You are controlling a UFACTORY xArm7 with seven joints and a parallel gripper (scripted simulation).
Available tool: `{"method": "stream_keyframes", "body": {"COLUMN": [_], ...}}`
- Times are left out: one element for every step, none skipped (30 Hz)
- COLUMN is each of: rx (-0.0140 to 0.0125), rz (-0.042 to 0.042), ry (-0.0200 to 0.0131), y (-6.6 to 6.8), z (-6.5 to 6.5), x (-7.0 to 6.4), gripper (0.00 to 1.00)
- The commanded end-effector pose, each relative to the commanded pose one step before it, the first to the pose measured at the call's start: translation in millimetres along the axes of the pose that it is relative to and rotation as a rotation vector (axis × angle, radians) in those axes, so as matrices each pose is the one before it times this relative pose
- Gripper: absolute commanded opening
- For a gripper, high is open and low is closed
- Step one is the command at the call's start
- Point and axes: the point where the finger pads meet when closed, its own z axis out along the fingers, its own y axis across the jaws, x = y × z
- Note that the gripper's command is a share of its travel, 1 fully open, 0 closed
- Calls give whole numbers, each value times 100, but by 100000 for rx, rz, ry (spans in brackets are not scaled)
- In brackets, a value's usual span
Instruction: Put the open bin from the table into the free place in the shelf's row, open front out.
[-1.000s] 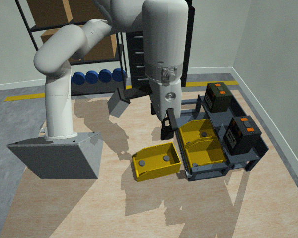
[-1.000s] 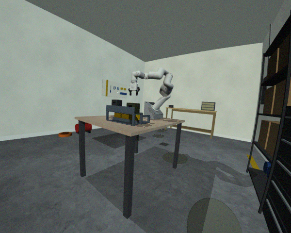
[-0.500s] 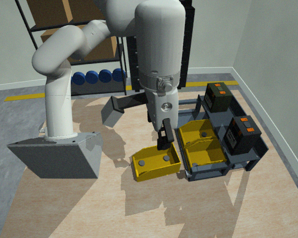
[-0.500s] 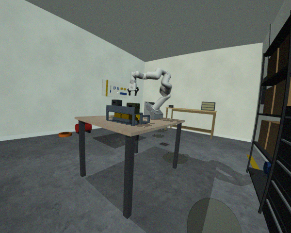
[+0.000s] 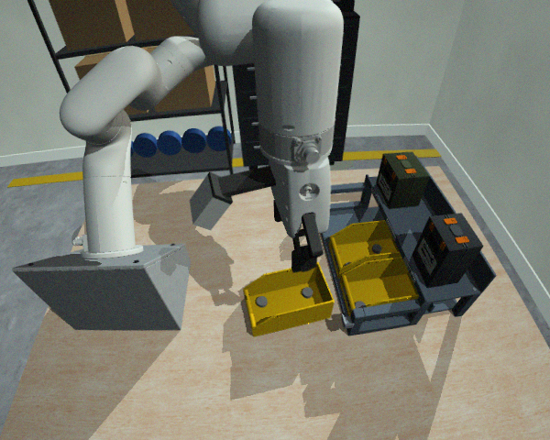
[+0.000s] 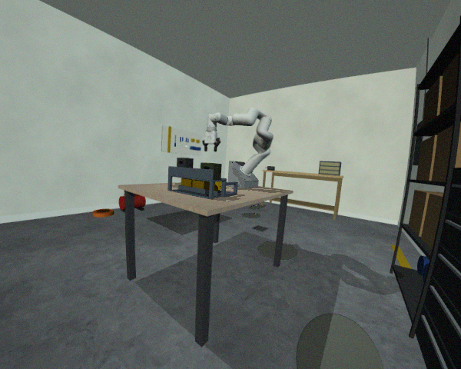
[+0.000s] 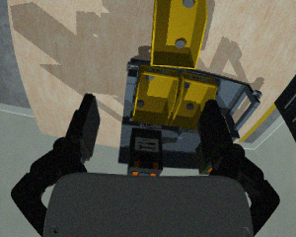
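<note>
The loose yellow bin (image 5: 291, 323) (image 7: 168, 30) stands upright on the table, its low open front toward the robot base, with two round grey parts in it. Two yellow bins, the near one (image 5: 375, 286) (image 7: 158, 104) and the far one (image 5: 363, 238) (image 7: 199, 93), stand side by side on the grey shelf (image 5: 344, 218) (image 6: 190, 172) (image 7: 229, 94), open fronts toward the loose bin's side. The free place is beside the far bin. My gripper (image 5: 308, 259) (image 6: 210, 149) (image 7: 150, 109) is open and empty, pointing down, high above the table and shelf.
A black box (image 5: 448, 250) (image 6: 185, 162) (image 7: 147, 143) and a green box (image 5: 403, 181) (image 6: 210, 171) stand on the shelf's raised rear board. The green box is mostly hidden by a finger in the wrist view. The robot base (image 5: 109, 298) stands across the table (image 5: 194, 379).
</note>
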Motion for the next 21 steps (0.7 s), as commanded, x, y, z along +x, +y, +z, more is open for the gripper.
{"method": "stream_keyframes", "body": {"rx": [385,-1,-1,-1,-1,0,0,0,0,0,0,0,0,0,0,0,0,0,-1,-1,-1], "rz": [13,-4,-4,-4,-4,0,0,0,0,0,0,0,0,0,0,0,0,10,-3,-3,-3], "ry": [-251,-1,-1,-1,-1,0,0,0,0,0,0,0,0,0,0,0,0,-1,-1,-1,-1], "y": [25,90,90,90,90,0,0,0,0,0,0,0,0,0,0,0,0,41,45,45,45], "z": [-209,0,0,0,0,0,0,0,0,0,0,0,0,0,0,0,0,0,0,0,0], "x": [-62,-56,-56,-56,-56,0,0,0,0,0,0,0,0,0,0,0,0,-22,-28,-28,-28], "gripper": [100,100,100,100,100,100,100,100,100,100,100,100,100,100,100,100,100,100,100,100,100]}}
